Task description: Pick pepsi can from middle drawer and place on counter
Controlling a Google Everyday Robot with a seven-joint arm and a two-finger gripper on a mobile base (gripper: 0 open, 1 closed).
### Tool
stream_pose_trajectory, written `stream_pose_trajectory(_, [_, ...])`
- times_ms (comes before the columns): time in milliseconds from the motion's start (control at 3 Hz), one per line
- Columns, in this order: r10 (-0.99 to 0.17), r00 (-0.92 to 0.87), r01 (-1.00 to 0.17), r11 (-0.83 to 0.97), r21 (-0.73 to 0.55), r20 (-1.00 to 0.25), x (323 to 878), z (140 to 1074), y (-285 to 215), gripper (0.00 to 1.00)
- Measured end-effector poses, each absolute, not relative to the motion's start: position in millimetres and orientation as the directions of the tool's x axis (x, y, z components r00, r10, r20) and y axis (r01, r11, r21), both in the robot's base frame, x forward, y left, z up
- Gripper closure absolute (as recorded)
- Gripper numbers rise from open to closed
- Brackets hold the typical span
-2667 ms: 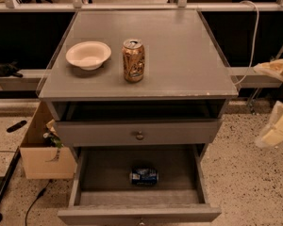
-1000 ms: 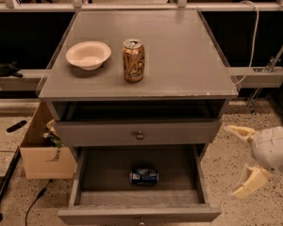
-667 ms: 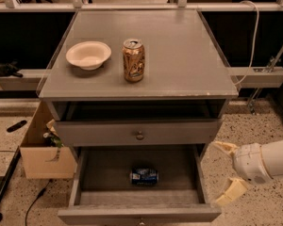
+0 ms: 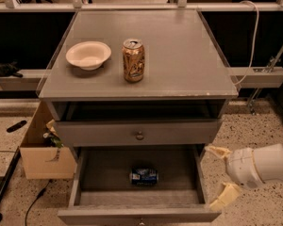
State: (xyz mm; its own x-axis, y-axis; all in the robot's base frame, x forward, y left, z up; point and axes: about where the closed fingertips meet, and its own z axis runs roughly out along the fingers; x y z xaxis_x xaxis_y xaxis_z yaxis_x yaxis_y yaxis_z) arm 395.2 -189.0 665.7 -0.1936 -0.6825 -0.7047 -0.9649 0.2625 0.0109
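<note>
The pepsi can [image 4: 144, 176] is blue with white markings and lies on its side on the bare floor of the open middle drawer [image 4: 99, 173], near its middle. The counter [image 4: 179, 51] is the grey cabinet top above. My gripper [image 4: 220, 175] comes in from the lower right, just outside the drawer's right wall and level with the can. Its two pale fingers [image 4: 217, 151] are spread apart and hold nothing. It is well to the right of the can and does not touch it.
A gold-brown can [image 4: 133, 60] stands upright on the counter beside a cream bowl [image 4: 88, 54]. A closed drawer front with a round knob [image 4: 139, 135] sits above the open drawer. A cardboard box [image 4: 40, 147] stands on the floor at the left. A white cable [image 4: 253, 36] hangs at the right.
My gripper has come down from the upper right and moved left, toward the right side of the open drawer. The pepsi can, gold-brown can and bowl have not moved.
</note>
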Motion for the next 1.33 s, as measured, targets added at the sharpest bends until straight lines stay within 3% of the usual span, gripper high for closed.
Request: stream_pose_trajectory(1333, [-0.613,-0.306,-0.940,0.315,0.130,-0.728,419.1,569.7,-154.2,0.00])
